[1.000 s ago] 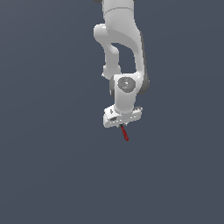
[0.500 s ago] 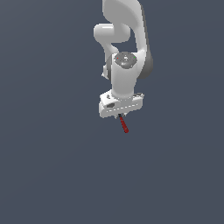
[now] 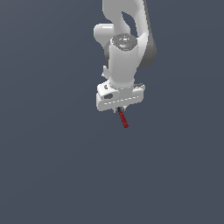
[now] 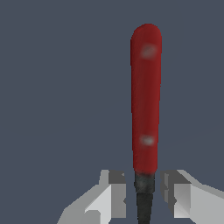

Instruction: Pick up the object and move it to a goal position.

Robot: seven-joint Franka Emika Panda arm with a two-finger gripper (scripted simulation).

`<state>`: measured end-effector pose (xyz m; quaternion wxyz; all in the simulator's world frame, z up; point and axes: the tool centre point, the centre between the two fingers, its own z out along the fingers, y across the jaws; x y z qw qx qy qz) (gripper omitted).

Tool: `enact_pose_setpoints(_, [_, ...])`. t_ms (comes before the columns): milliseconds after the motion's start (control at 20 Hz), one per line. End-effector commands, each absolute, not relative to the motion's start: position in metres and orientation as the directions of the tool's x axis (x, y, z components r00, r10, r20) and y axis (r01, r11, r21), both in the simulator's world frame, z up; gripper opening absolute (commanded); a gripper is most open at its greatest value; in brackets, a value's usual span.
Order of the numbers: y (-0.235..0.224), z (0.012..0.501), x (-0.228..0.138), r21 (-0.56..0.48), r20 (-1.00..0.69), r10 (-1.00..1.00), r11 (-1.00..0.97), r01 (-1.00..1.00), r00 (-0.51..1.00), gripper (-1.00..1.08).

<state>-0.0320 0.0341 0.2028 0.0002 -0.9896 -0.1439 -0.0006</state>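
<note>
In the exterior view the claw (image 3: pixel 119 107) hangs under the white arm (image 3: pixel 127 52) with the red stick (image 3: pixel 124 119) poking out below it toward about five o'clock, its long axis slanting down and toward the exterior view's right, and nothing but plain grey backdrop around, so I judge the way to any goal is unobstructed, though no goal marker shows. In the wrist view the stick (image 4: pixel 145 100) runs straight away from the claw (image 4: pixel 144 192), its black end (image 4: pixel 144 197) pinched between the two narrow-set fingers (image 4: pixel 114 192), red shaft free.
</note>
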Motion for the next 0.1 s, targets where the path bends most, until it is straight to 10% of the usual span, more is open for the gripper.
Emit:
enact_pose_setpoints(0, [0.0336, 0.2068, -0.0318, 0.0, 0.0, 0.285, -0.959, 0.285, 0.959, -1.0])
enact_pose_setpoints(50, [0.0336, 0.2071, -0.0318, 0.0, 0.0, 0.285, -0.959, 0.285, 0.959, -1.0])
